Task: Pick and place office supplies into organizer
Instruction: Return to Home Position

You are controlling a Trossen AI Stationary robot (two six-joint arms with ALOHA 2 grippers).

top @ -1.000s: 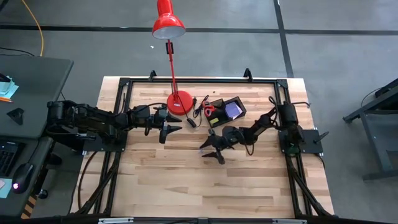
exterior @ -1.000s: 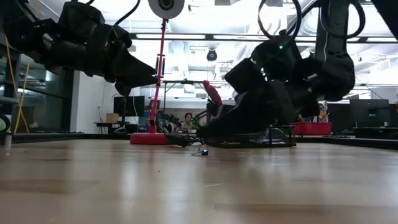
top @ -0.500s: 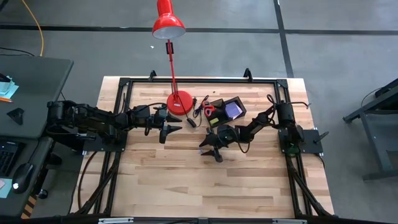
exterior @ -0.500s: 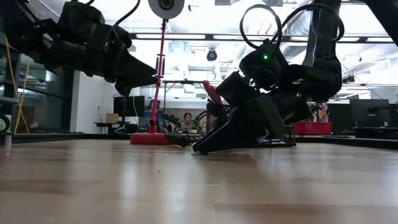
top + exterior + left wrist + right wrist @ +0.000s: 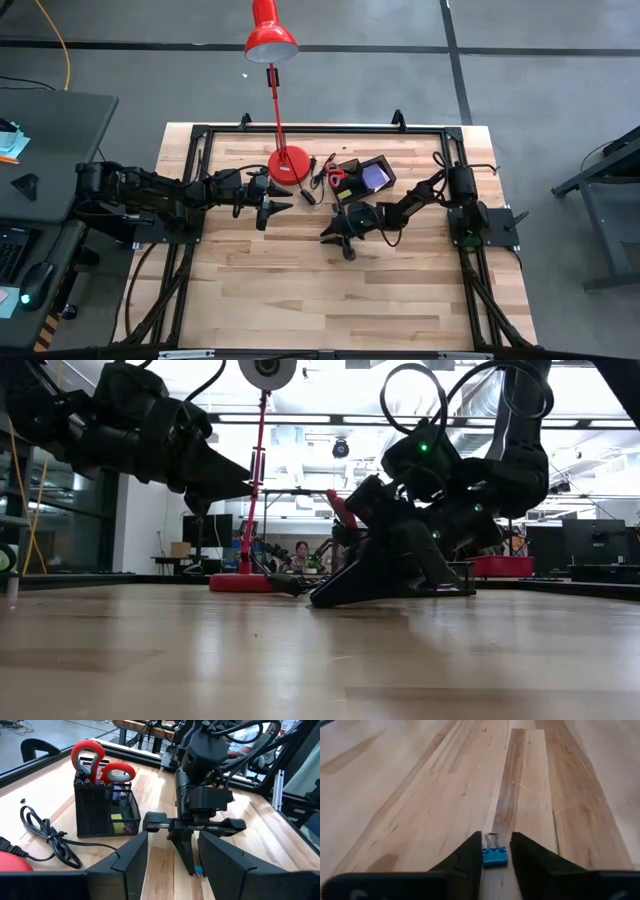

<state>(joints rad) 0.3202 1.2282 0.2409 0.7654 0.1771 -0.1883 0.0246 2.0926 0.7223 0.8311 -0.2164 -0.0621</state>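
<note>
A small blue binder clip (image 5: 494, 856) lies flat on the wooden table, near the organizer's front. My right gripper (image 5: 496, 835) is open, slanting down over the clip. One finger stands on each side of the clip, close to it, with their tips at the table top (image 5: 316, 603). The black mesh organizer (image 5: 92, 815) holds red-handled scissors (image 5: 87, 755), a purple-blue pad (image 5: 375, 176) and a yellow piece (image 5: 117, 817). My left gripper (image 5: 278, 208) hangs open above the table, left of the clip, pointing at it.
The red desk lamp's round base (image 5: 290, 163) stands left of the organizer, and its black cord (image 5: 45, 832) lies looped on the table between them. Bare wood stretches toward the table's near edge. A person shows in the room beyond the table (image 5: 300, 550).
My right gripper has come down and a little toward the table's left, until its fingertips reached the table around the blue clip. Its fingers have drawn closer together. The clip has stayed where it was, and my left arm has kept still.
</note>
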